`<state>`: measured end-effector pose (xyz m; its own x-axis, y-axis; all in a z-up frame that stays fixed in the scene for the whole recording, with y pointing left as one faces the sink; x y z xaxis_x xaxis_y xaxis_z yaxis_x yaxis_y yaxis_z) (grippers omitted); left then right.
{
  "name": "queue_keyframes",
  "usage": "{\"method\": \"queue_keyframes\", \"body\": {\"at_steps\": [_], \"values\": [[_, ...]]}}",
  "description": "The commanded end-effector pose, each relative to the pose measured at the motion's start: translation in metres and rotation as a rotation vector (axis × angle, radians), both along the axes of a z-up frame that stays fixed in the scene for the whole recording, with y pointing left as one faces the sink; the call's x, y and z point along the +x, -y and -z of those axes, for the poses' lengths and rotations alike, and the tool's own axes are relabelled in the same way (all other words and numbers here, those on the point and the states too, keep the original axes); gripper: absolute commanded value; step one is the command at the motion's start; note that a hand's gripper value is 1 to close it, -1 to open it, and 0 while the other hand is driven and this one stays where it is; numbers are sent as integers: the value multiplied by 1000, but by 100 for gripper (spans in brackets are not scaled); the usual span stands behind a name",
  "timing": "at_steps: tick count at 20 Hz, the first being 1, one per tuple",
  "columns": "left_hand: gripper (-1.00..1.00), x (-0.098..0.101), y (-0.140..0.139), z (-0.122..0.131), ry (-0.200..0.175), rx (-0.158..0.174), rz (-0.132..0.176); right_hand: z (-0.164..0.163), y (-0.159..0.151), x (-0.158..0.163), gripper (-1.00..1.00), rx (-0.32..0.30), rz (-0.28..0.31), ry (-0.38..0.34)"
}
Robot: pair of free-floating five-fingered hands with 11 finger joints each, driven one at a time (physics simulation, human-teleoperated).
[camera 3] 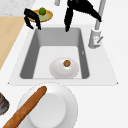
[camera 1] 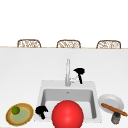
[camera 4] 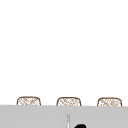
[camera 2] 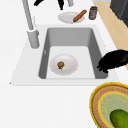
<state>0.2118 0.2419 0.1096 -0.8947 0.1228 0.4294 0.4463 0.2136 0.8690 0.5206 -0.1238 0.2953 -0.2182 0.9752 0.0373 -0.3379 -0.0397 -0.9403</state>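
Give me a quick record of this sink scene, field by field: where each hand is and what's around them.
left hand: fingers curled, holding nothing, over the sink's front left corner, beside the woven plate with a lime
right hand: fingers pointing down, holding nothing, beside the faucet
sink: holds a white bowl with a small brown item
right counter: white plate with a baguette, a jar
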Motion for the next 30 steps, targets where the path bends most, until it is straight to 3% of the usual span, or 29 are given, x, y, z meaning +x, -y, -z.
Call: {"method": "queue_keyframes", "body": {"at_steps": [1,11,17,23,30], "values": [[0,0,0,0,0,0,0,15,0,24,-100,-62,0,-77],[0,0,0,0,0,0,0,46,-2,83,-100,-112,14,-230],[0,0,0,0,0,0,0,76,-4,109,-100,-125,23,-287],[0,0,0,0,0,0,0,105,-7,117,-100,-148,29,-277],[0,0,0,0,0,0,0,112,-14,154,-100,-184,37,-371]]}}
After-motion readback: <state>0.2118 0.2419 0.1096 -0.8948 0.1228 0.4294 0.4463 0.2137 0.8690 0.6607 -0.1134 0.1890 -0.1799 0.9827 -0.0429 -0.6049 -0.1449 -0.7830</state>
